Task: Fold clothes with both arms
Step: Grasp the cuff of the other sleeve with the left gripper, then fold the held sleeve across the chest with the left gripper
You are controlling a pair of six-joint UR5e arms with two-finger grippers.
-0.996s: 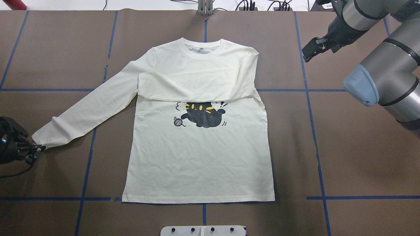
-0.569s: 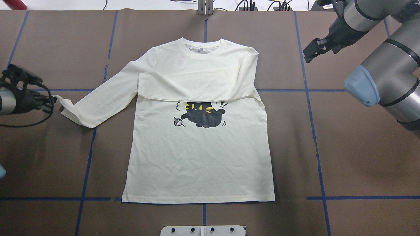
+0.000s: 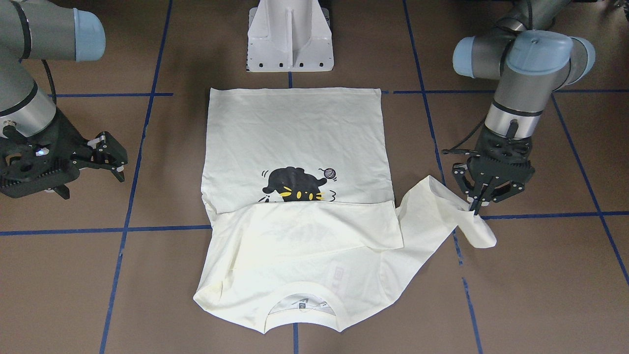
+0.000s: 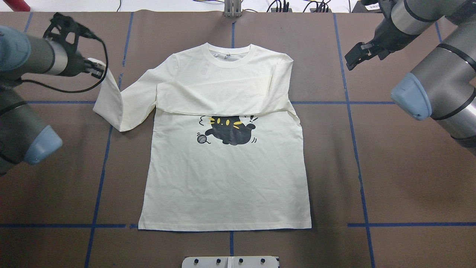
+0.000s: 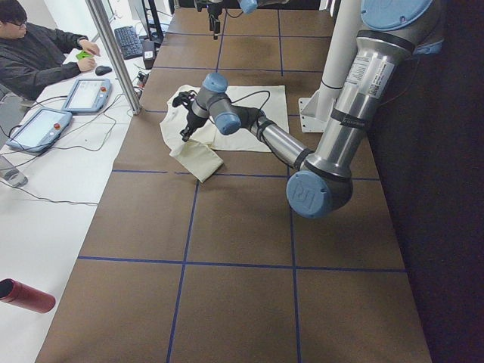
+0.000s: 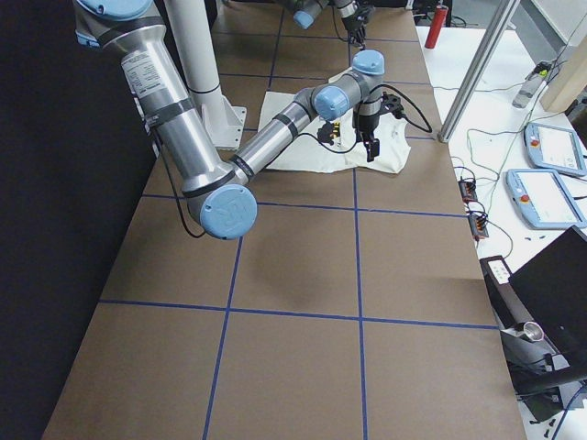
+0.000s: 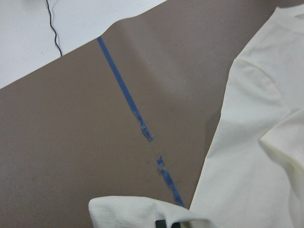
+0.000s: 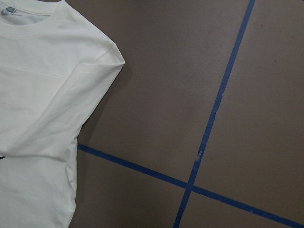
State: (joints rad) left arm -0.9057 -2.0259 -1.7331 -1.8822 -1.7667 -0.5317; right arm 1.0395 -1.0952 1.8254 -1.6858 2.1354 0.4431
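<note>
The cream-white T-shirt (image 4: pixel 227 178) lies flat on the brown table, cat print (image 4: pixel 228 130) up, collar at the far side. One sleeve is folded across the chest. My left gripper (image 4: pixel 99 69) is shut on the cuff of the other sleeve (image 4: pixel 111 100) and holds it lifted, so the sleeve bends back over itself beside the shirt's body. It also shows in the front-facing view (image 3: pixel 475 209), pinching the cuff. The cuff shows at the bottom of the left wrist view (image 7: pixel 137 211). My right gripper (image 4: pixel 350 61) hangs open and empty above the table, off the shirt's right shoulder.
The white pedestal base (image 3: pixel 290 34) stands at the near edge by the shirt's hem. Blue tape lines (image 4: pixel 357 156) cross the brown table cover. An operator (image 5: pixel 38 53) with tablets sits at a side desk beyond the far edge. A red bottle (image 5: pixel 26 296) lies there.
My left gripper has lifted the sleeve cuff from the table's near left and carried it far and inward. The sleeve now doubles over. The right arm has barely moved.
</note>
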